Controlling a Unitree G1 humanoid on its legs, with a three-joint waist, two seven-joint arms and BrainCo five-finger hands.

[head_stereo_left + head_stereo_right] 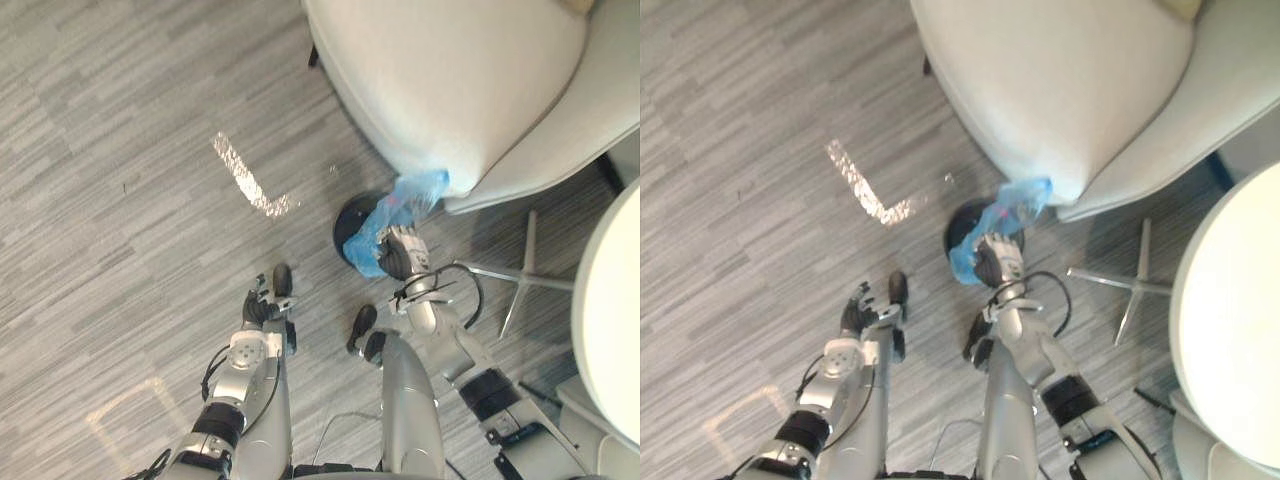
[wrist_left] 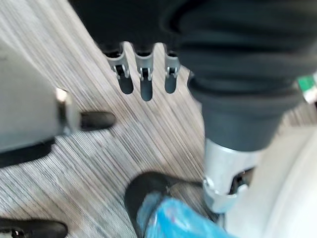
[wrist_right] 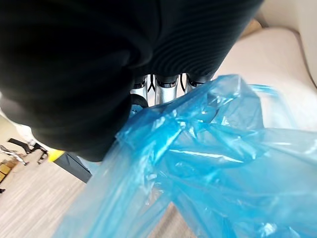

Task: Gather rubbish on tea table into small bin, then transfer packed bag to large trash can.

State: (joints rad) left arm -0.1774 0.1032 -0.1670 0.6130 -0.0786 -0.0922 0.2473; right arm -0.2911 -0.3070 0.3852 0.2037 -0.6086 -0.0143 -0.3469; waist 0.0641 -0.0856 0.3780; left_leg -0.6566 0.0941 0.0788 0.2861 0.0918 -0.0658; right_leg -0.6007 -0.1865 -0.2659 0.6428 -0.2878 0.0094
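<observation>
A crumpled blue plastic bag (image 1: 405, 205) rises out of a small black round bin (image 1: 352, 222) on the floor, just below the front edge of a white armchair. My right hand (image 1: 403, 252) reaches into the bag from the near side, and its fingers (image 3: 166, 84) are curled into the blue film (image 3: 208, 163). My left hand (image 1: 268, 305) hangs over bare floor to the left of the bin, holding nothing, its fingers (image 2: 141, 79) straight. The bin (image 2: 148, 191) with the blue bag (image 2: 183, 220) also shows past that hand.
The white armchair (image 1: 450, 80) looms over the bin at the upper right, with a table's metal star base (image 1: 525, 275) beside my right arm. A white round table (image 1: 610, 320) edges in at the right. Grey plank floor (image 1: 120, 200) spreads to the left.
</observation>
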